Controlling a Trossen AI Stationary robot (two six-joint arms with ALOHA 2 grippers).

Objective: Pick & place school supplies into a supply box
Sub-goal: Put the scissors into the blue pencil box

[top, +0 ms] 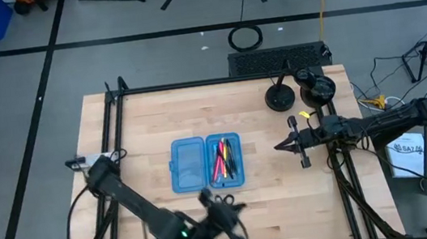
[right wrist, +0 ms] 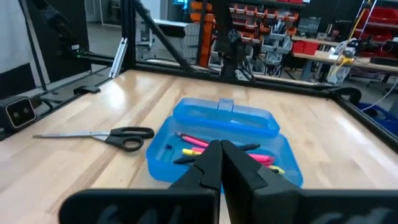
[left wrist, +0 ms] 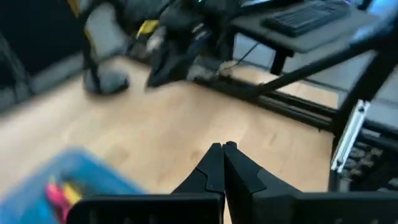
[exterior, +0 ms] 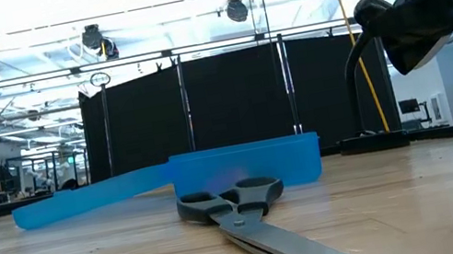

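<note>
The translucent blue supply box (top: 189, 165) lies open in the middle of the table, its lid half (exterior: 89, 196) toward the left. Pink, red, yellow and black pens (top: 224, 159) lie in the right half (right wrist: 205, 148). The black-handled scissors (exterior: 232, 202) lie flat on the wood on the box's near side (right wrist: 127, 135); in the high view my left arm hides all but their handle loops. My left gripper (top: 225, 204) is above that spot, shut and empty (left wrist: 222, 149). My right gripper (top: 278, 146) hovers right of the box, shut and empty (right wrist: 221, 146).
Two black round-based stands (top: 280, 96) (top: 316, 89) sit at the table's far right corner. A black keyboard (top: 275, 59) lies beyond the far edge. Black frame rails (top: 111, 120) run along the table's left and right sides. Bare wood (top: 129, 126) stretches left of the box.
</note>
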